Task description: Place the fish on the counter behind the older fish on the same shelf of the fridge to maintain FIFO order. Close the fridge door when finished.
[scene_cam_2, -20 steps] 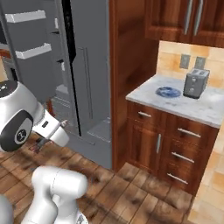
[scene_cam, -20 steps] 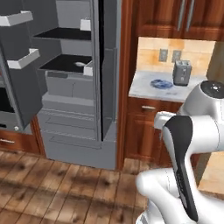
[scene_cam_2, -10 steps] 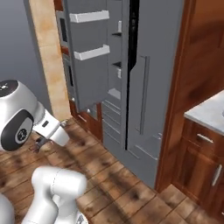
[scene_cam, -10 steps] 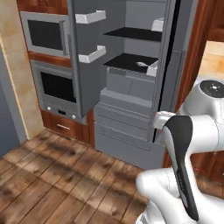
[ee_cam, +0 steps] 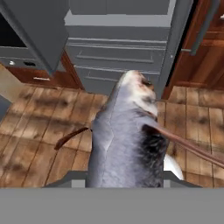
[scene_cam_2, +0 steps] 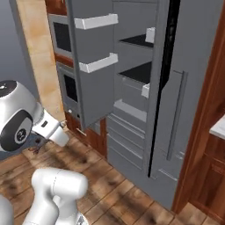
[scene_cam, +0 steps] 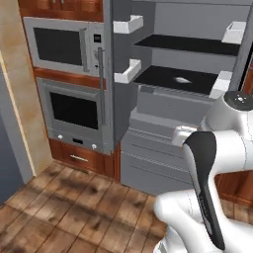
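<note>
Hand view: the jaws are closed tight on the slender grey-brown fish [ee_cam: 127, 144], probably carried low for clearance toward the grey fridge's [scene_cam: 197, 123] black shelf [scene_cam: 163, 76], where the pale silvery fish [scene_cam: 182, 79] lies.

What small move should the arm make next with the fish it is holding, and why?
Probably lift the fish toward the fridge shelf. The gripper is shut on it low above the wood floor, the left door stands open, and the older fish lies mid-shelf with bare space behind.

Grey-brown fish [ee_cam: 127, 140] apparently held; pale older fish [scene_cam: 181, 80] on shelf [scene_cam: 163, 81].
</note>
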{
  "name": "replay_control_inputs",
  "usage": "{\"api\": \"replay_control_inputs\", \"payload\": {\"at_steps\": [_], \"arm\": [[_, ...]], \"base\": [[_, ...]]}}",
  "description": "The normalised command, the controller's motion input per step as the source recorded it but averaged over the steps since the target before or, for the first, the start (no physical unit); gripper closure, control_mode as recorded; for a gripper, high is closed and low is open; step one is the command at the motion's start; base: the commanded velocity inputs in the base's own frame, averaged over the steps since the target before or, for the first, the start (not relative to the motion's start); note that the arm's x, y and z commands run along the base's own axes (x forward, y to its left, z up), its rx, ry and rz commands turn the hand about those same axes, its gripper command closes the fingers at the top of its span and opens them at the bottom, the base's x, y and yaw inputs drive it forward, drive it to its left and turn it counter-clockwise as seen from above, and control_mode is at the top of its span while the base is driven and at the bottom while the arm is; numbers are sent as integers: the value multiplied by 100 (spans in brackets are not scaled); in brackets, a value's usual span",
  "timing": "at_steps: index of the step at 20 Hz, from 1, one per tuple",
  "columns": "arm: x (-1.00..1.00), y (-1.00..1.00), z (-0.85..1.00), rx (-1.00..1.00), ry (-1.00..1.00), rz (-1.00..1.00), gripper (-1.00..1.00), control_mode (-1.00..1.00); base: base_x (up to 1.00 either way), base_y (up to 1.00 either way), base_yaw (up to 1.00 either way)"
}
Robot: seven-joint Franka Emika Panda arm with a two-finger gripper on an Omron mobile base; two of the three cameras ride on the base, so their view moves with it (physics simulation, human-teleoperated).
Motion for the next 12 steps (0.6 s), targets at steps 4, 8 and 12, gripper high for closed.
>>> {"api": "replay_control_inputs", "payload": {"at_steps": [4, 8, 12], "arm": [[0, 0, 0, 0, 0, 0, 100, 100], [0, 0, 0, 0, 0, 0, 100, 100], [0, 0, 0, 0, 0, 0, 100, 100]], "base": [[78, 0, -43], [81, 9, -43], [82, 52, -43]]}}
